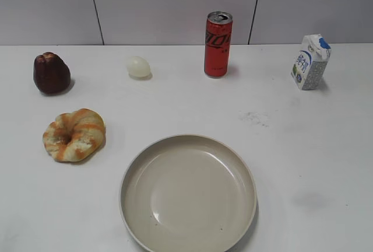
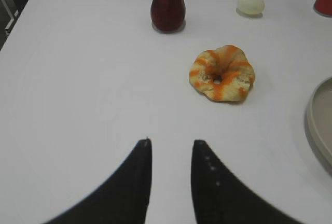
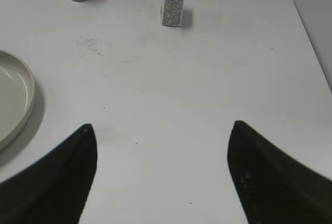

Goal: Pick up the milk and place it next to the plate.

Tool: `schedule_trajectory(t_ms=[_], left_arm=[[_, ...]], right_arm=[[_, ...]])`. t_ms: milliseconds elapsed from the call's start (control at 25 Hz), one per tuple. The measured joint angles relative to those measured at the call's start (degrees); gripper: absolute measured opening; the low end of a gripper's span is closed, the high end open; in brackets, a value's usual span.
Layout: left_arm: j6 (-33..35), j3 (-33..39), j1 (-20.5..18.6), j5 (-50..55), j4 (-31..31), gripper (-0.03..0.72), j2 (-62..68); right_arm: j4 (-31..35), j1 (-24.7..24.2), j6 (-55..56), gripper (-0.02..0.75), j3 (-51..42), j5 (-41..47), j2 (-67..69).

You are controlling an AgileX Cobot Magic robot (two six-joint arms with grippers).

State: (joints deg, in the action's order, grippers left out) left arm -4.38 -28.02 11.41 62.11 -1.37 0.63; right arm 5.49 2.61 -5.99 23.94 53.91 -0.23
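**Task status: not started; milk not yet grasped**

Milk (image 1: pixel 310 62) upright at far right of table (image 1: pixel 303 147), well apart from plate (image 1: pixel 188 193) at near centre. No contact with either gripper. In right wrist view, same carton straight ahead at far edge, just right of red can (image 1: pixel 218 44).

Right gripper (image 3: pixel 163 130): fingers spread wide, nothing between them, above bare table, with plate rim at left of view. Left gripper (image 2: pixel 170 143): fingers narrowly apart, nothing held, over bare table near striped bread ring (image 1: pixel 74 135). Dark red fruit (image 1: pixel 51 73) and pale egg-shaped item (image 1: pixel 139 66) farther back, clear of any likely path.

Done: nothing visible. Remaining, by judgement: reach to milk with right gripper, close on carton body, lift, carry toward plate, set down upright just beside rim. Bare table to right of plate appears sufficient for placement.
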Motion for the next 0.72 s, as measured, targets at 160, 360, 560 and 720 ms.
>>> schedule_trajectory(t_ms=[160, 360, 560, 720], left_arm=[[0.00, 0.00, 0.00, 0.00, 0.00, 0.209, 0.00], [0.00, 0.00, 0.00, 0.00, 0.00, 0.209, 0.00], [0.00, 0.00, 0.00, 0.00, 0.00, 0.209, 0.00], [0.00, 0.00, 0.00, 0.00, 0.00, 0.209, 0.00]], right_arm=[[0.00, 0.00, 0.00, 0.592, 0.00, 0.00, 0.00], [0.05, 0.00, 0.00, 0.592, 0.00, 0.01, 0.00], [0.05, 0.00, 0.27, 0.592, 0.00, -0.05, -0.02], [0.10, 0.00, 0.62, 0.592, 1.26, -3.23, 3.22]])
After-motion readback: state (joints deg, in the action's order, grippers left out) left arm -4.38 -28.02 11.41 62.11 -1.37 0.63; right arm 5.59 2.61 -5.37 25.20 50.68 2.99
